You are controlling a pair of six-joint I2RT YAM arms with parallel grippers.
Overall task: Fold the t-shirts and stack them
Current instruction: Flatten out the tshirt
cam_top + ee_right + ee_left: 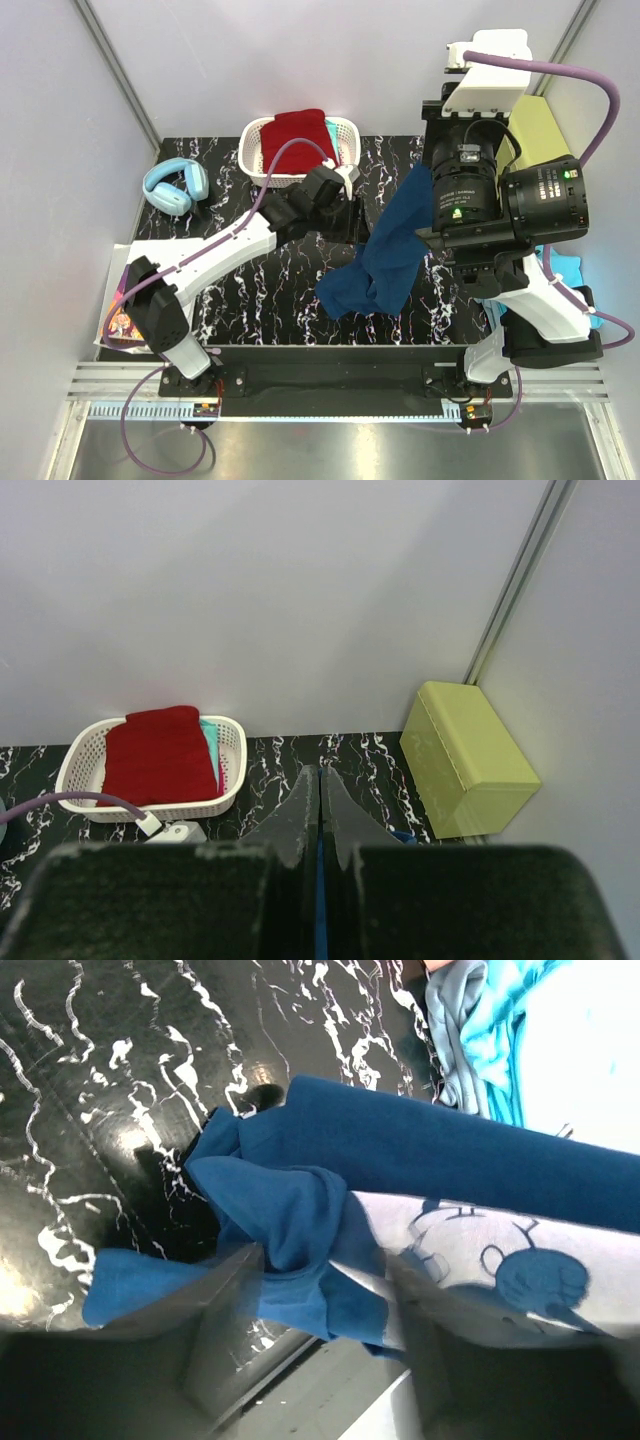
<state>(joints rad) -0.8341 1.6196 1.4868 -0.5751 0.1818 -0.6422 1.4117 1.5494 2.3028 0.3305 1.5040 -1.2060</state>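
The navy blue t-shirt (385, 255) hangs from my right gripper (425, 185), and its lower end is bunched on the black marbled table (250, 290). In the right wrist view the right gripper (320, 775) is shut, with a strip of blue cloth pinched between its fingers. The left gripper (352, 205) is beside the hanging shirt. In the left wrist view the left gripper (330, 1290) has its jaws apart around a bunched fold of the navy t-shirt (300, 1210), next to the white mouse print (500, 1260). A folded dark red t-shirt (300, 135) lies in the white basket (255, 135), with a turquoise one (333, 135) beneath it.
Light blue headphones (175, 185) lie at the back left. A yellow-green box (540, 130) stands at the back right. Turquoise cloth (570, 265) lies by the right arm's base. A printed sheet (125, 320) sits at the table's left edge.
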